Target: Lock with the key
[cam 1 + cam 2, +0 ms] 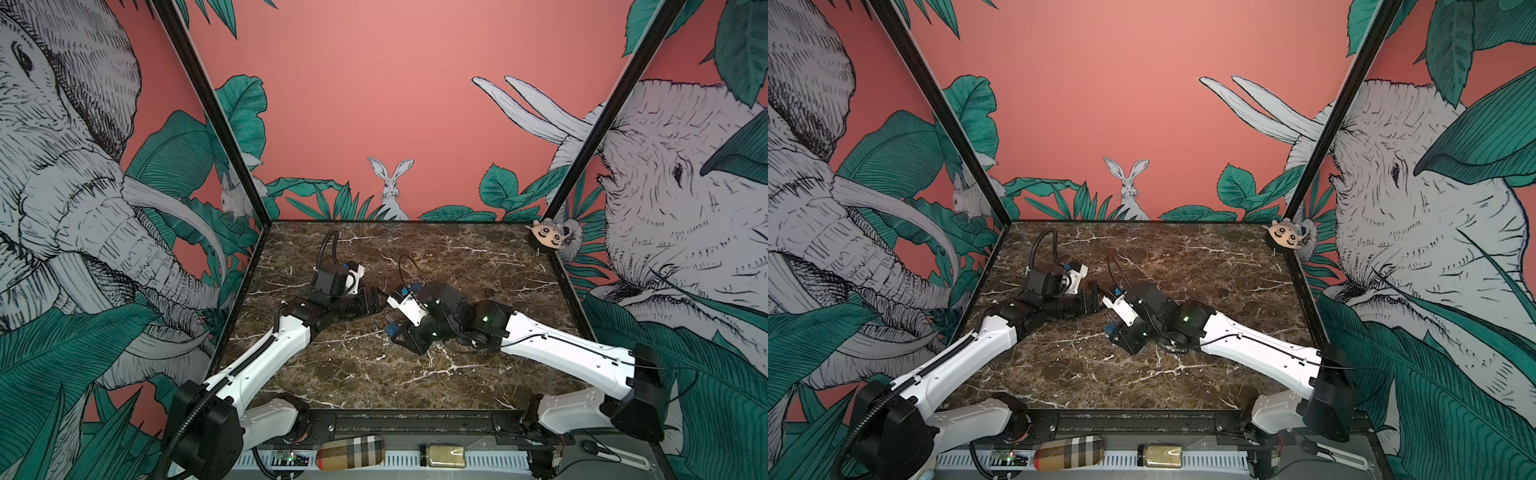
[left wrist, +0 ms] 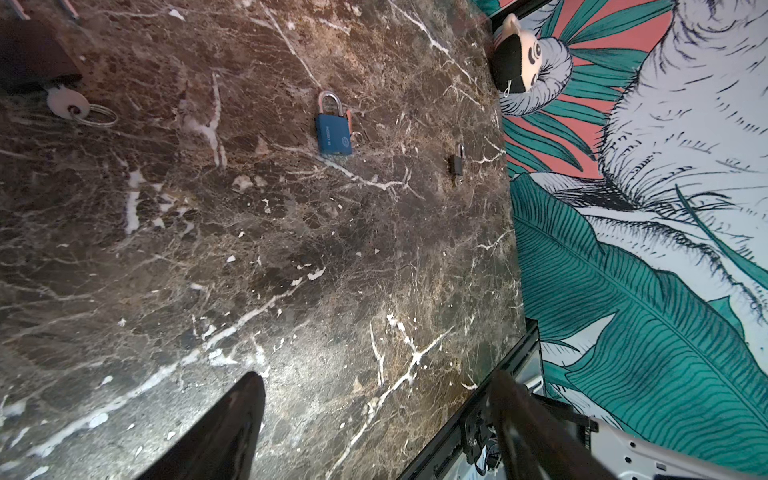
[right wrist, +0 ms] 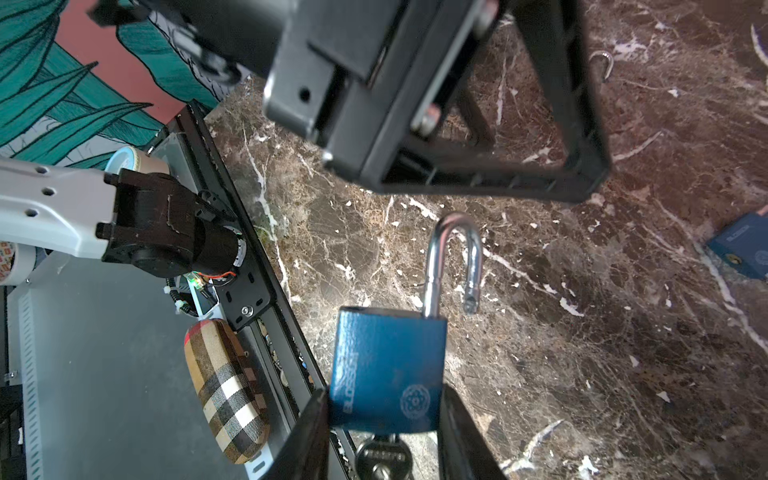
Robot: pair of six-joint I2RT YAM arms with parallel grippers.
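Currently held: blue padlock (image 3: 386, 370), logo face toward the right wrist camera; gripped at the keyhole end of its body
Right gripper (image 3: 384, 415): clenched on the padlock's body; one finger (image 3: 303, 432) against each narrow side
Shackle (image 3: 433, 270): sprung; the long leg sits in the body; the short leg's tip hangs free, just beside the body's top and not in its hole
Key (image 3: 380, 457): seated in the keyhole at the end of the body away from the shackle; its dark head sticks out between the two fingers
Place of the held padlock: near the middle of the worktop (image 1: 374, 374), a little toward the near edge; it hangs well clear of the surface
Left gripper (image 2: 376, 376): released; fingers spread wide with only bare marble between them; in the right wrist view its black frame hangs just beyond the shackle, apart from it; in both top views the two grippers meet tip to tip near the worktop's middle
Second blue padlock (image 2: 334, 133): lying on the worktop with its shackle pressed home; between the grippers and the right edge
Small dark padlock (image 1: 492, 291): on the worktop, nearer the right edge than the second blue padlock; well apart from both grippers
Plush toy (image 1: 548, 235): at the far right corner, against the wall
Plaid case (image 1: 351, 453): lying on the ledge past the near edge, off the worktop
Amber jar (image 1: 442, 456): on its side on the same ledge, near the plaid case but apart from it
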